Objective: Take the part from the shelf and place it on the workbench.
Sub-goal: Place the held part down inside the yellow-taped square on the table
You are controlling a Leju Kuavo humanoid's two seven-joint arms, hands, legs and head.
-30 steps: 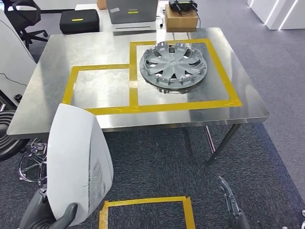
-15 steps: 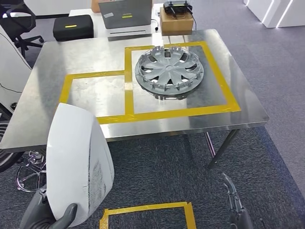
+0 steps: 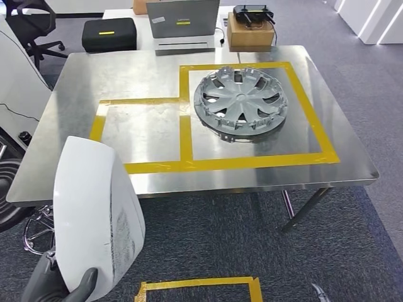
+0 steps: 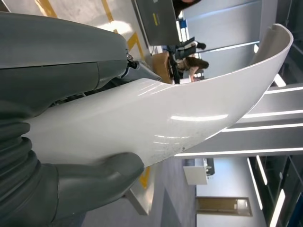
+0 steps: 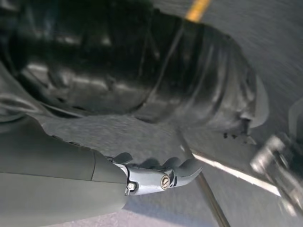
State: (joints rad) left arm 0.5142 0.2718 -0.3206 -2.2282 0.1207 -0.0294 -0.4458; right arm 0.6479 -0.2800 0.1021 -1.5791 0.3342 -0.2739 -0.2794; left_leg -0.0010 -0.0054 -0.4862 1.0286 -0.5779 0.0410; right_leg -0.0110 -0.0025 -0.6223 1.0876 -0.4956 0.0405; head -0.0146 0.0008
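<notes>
My left hand (image 3: 60, 287) grips a white curved shell part (image 3: 92, 214) from below, at the lower left of the head view, in front of the workbench's near edge. The left wrist view shows that hand (image 4: 71, 184) wrapped round the glossy white part (image 4: 161, 118). The steel workbench (image 3: 142, 69) carries two yellow-taped rectangles. The left rectangle (image 3: 142, 129) is bare and a silver hubcap (image 3: 242, 100) lies in the right one. My right hand (image 5: 153, 177) hangs low with its fingers stretched out and nothing in it; only a fingertip (image 3: 318, 292) reaches the head view's bottom edge.
A yellow tape square (image 3: 199, 286) marks the carpet at my feet. A chrome chair base (image 3: 40, 226) stands under the bench's left end and a slanted table leg (image 3: 304, 207) under the right. Behind the bench are a black case (image 3: 109, 33), a grey laptop (image 3: 182, 19) and a cardboard box (image 3: 250, 31).
The whole picture has shifted, so the camera moved; the bench now sits further right in view. My right hand has sunk almost out of the bottom edge. The white part stays in my left hand.
</notes>
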